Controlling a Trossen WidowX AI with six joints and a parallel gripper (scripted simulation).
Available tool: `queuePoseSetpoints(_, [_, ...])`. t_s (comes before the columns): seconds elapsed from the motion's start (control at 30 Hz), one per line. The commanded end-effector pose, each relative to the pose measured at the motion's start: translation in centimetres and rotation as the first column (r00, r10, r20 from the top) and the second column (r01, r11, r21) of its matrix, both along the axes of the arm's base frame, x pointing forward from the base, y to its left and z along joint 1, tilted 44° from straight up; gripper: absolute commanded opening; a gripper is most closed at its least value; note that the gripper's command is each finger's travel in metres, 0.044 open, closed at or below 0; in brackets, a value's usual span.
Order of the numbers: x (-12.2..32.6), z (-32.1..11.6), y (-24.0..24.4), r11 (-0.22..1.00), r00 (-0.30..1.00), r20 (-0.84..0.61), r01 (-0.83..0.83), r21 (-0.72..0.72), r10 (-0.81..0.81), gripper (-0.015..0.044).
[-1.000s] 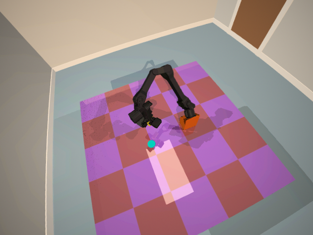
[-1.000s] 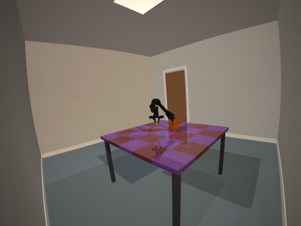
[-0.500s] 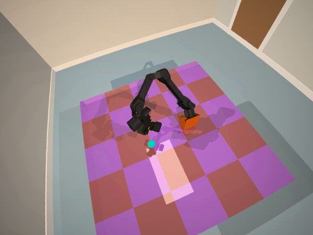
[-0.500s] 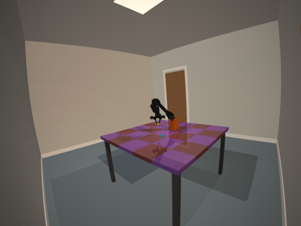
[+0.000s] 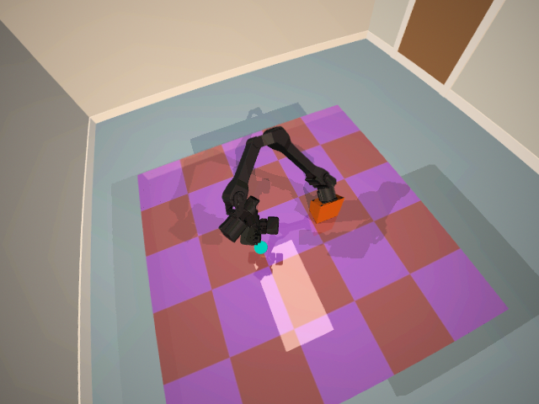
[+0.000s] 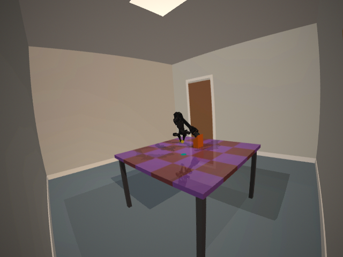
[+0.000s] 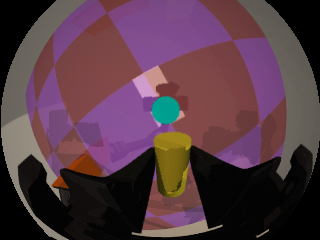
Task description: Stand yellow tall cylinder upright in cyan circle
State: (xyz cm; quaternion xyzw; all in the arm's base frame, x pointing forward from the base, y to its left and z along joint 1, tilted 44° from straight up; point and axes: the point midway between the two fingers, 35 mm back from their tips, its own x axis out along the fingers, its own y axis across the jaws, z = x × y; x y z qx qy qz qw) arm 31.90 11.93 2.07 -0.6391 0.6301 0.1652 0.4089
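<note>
My gripper (image 7: 172, 151) (image 6: 181, 140) is shut on the yellow tall cylinder (image 7: 171, 167) (image 6: 182, 141) and holds it above the table. In the wrist view one end face of the cylinder shows between the fingertips, with its body running down between the fingers. In the top view the cylinder is hidden by the gripper. The cyan circle (image 5: 260, 247) (image 6: 183, 154) (image 7: 165, 110) lies flat on the table, just beyond the cylinder's end in the wrist view. Its exact tilt is hard to tell from the top and exterior views.
The arm rises from an orange block-shaped base (image 5: 326, 209) (image 6: 198, 141) (image 7: 82, 170) on the checkered purple and brown table (image 5: 378, 321) (image 6: 204, 188). A bright patch of light (image 5: 300, 300) crosses the table near the circle. The arm casts shadows around the circle.
</note>
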Motion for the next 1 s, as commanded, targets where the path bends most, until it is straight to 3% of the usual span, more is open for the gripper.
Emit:
queuePoseSetpoints(0.0, [0.0,-0.8,0.8,0.999,0.998,-0.044,-0.043,-0.01,0.042,0.0105])
queuePoseSetpoints(0.97, [-0.6,-2.2,-0.3,0.988,0.992,-0.126,0.014,0.152,0.005,0.0105])
